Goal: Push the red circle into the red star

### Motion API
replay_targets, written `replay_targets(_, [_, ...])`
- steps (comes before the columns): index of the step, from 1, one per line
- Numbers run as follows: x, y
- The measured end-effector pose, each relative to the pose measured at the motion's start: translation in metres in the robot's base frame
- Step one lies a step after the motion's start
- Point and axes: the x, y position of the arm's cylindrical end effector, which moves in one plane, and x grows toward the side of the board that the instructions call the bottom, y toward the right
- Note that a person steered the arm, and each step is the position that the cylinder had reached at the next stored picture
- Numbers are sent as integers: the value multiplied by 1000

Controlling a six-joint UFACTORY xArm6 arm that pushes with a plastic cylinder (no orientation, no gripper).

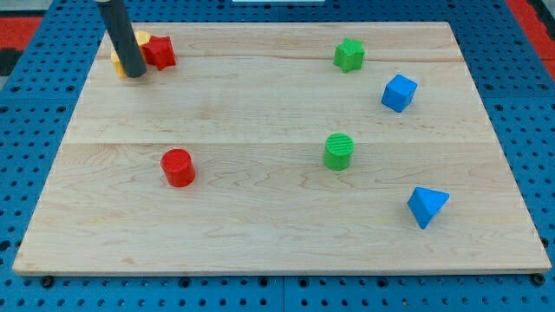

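Note:
The red circle (177,166) sits on the wooden board (277,234), left of the middle. The red star (159,52) lies near the view's top left corner of the board. My tip (132,73) is at the end of the dark rod that comes down from the view's top left. It rests just to the left of and below the red star, well above the red circle. The rod covers part of a yellow block (139,40) that lies against the red star's left side.
A green star (349,54) and a blue cube (399,93) lie at the view's top right. A green circle (339,151) sits right of the middle. A blue triangular block (427,206) lies at the lower right. Blue pegboard surrounds the board.

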Motion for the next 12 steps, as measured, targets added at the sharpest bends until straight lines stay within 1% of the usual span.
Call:
replay_targets(1, [60,50])
replay_targets(2, [127,124])
replay_targets(3, [217,126])
replay_targets(4, [269,103])
replay_targets(5, [249,86])
replay_targets(6, [222,115])
replay_targets(7, [193,107])
replay_targets(8, [177,69])
replay_targets(9, [171,43])
replay_targets(10, [152,37])
replay_targets(11, [163,37])
replay_targets(12, [184,9])
